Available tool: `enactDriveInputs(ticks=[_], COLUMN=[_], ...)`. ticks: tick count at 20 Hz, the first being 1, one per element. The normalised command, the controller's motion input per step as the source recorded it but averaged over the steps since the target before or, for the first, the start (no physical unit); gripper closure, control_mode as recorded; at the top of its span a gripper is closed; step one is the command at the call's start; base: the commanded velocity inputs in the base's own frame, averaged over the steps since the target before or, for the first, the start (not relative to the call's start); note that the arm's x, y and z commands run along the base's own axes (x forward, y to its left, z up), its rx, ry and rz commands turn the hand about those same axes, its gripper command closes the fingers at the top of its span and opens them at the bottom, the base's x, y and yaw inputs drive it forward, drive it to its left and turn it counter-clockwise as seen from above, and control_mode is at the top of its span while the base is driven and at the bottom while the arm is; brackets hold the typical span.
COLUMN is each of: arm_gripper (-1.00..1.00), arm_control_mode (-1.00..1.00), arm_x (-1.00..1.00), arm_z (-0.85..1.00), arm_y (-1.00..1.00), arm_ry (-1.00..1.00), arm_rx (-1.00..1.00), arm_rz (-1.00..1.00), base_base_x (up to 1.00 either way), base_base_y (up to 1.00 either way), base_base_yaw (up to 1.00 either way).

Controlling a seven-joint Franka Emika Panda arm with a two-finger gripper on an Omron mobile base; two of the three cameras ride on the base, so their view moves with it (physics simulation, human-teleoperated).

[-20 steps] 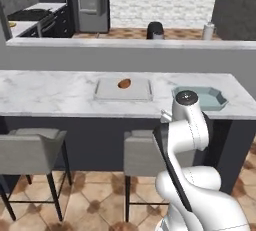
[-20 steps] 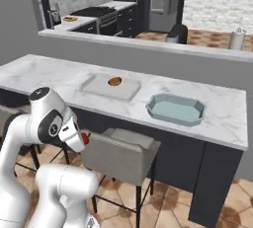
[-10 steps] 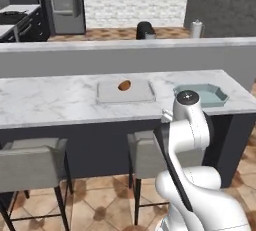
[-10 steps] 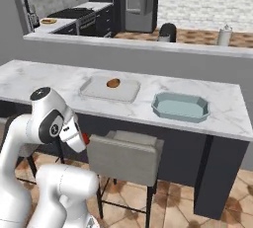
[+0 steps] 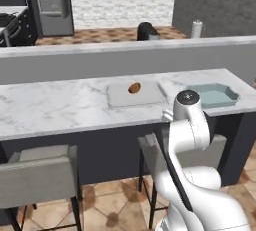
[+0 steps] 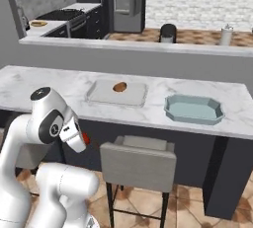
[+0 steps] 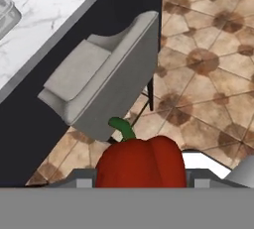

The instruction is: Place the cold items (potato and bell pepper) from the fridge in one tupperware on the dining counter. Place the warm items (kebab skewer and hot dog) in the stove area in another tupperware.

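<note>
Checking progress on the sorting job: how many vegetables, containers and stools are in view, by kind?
Vegetables: 2, the potato in the flat tray and the bell pepper in the gripper
Containers: 2, flat tray and teal container
Stools: 2, and
Total: 6

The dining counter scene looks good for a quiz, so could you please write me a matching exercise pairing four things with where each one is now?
Things:
1. potato
2. bell pepper
3. teal container
4. grey stool

Places:
A. on the tiled floor, tucked against the counter's dark base
B. held in the gripper, above counter height
C. lying in the flat white tray
D. on the counter beside the tray, with nothing in it

Pairs: 1-C, 2-B, 3-D, 4-A
</note>
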Motion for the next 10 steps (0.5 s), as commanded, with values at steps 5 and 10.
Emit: enactDriveInputs(ticks=[5,10], arm_gripper=[1.0,1.0], arm_control_mode=[1.0,1.0], arm_x=[0.0,0.0], arm_z=[0.0,0.0], arm_y=[0.0,0.0], arm_ry=[0.0,0.0], arm_rx=[0.0,0.0], arm_rz=[0.0,0.0], base_base_x=[0.51,0.54], base_base_y=[0.3,0.29], base_base_yaw=[-0.17,-0.17])
